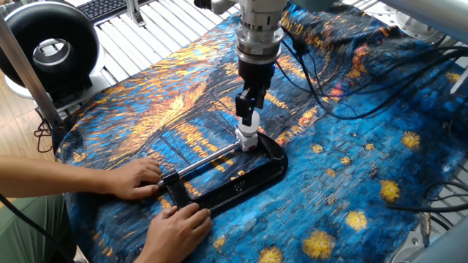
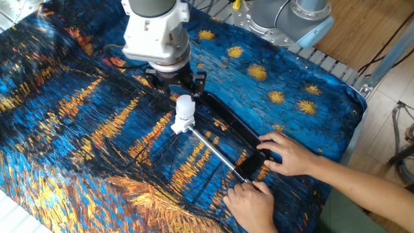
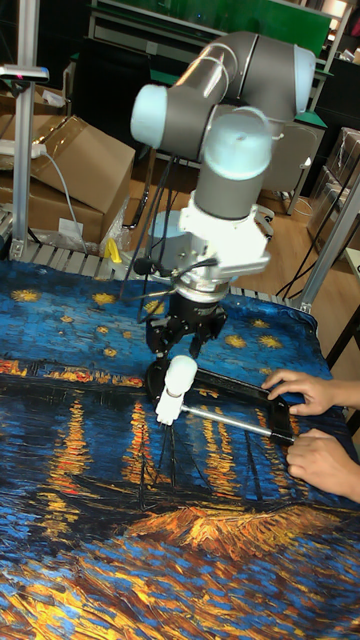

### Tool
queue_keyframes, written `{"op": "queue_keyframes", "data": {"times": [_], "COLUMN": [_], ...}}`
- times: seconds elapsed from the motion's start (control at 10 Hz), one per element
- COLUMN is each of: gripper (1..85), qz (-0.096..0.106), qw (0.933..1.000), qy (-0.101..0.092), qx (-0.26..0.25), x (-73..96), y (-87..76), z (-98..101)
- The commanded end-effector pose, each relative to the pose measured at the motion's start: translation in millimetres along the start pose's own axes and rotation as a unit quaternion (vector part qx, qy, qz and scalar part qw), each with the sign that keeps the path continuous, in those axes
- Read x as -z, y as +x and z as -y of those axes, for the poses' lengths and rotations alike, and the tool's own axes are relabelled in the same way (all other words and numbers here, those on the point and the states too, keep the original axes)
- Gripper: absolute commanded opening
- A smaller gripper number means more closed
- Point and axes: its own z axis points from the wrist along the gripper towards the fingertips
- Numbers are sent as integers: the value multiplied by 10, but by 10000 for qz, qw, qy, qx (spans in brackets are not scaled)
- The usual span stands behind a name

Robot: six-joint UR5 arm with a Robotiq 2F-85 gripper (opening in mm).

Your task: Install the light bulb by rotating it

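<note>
Nearest, two human hands [image 1: 142,179] pin the black clamp [image 1: 241,183] to the starry-cloth surface [image 1: 351,168]. Beyond them the light bulb [image 2: 185,105] stands upright on its white socket [image 2: 180,124] at the clamp's far end. Directly above, on the same vertical axis, the gripper [image 2: 183,83] hangs spread, fingers apart from the bulb. Cables trail behind.

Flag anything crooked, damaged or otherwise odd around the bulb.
The bulb is plumb: in the tall fixed view it stands upright on its socket. Two hands steady the black clamp that holds the socket. The claw sits just above the bulb. No damage shows.
</note>
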Motion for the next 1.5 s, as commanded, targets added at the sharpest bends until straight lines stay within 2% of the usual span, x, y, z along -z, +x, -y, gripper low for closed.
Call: {"op": "queue_keyframes", "data": {"times": [0.0,0.2,0.3,0.4,0.6,0.7,1.0,1.2,1.4], "gripper": [570,570,550,543,543,553,593,613,620], "qz": [44,333,400,406,373,278,245,182,196], "qw": [9919,9830,9744,9593,9432,9344,9204,9161,9155], "qy": [127,214,451,747,857,938,815,742,724], "qx": [1262,1795,2164,2693,3188,3424,3817,3937,3952], "x": [160,106,79,54,23,16,-48,-54,-88], "y": [-87,-246,-300,-352,-361,-322,-239,-182,-144], "z": [-102,-210,-171,-81,-74,-11,-44,-69,-83]}}
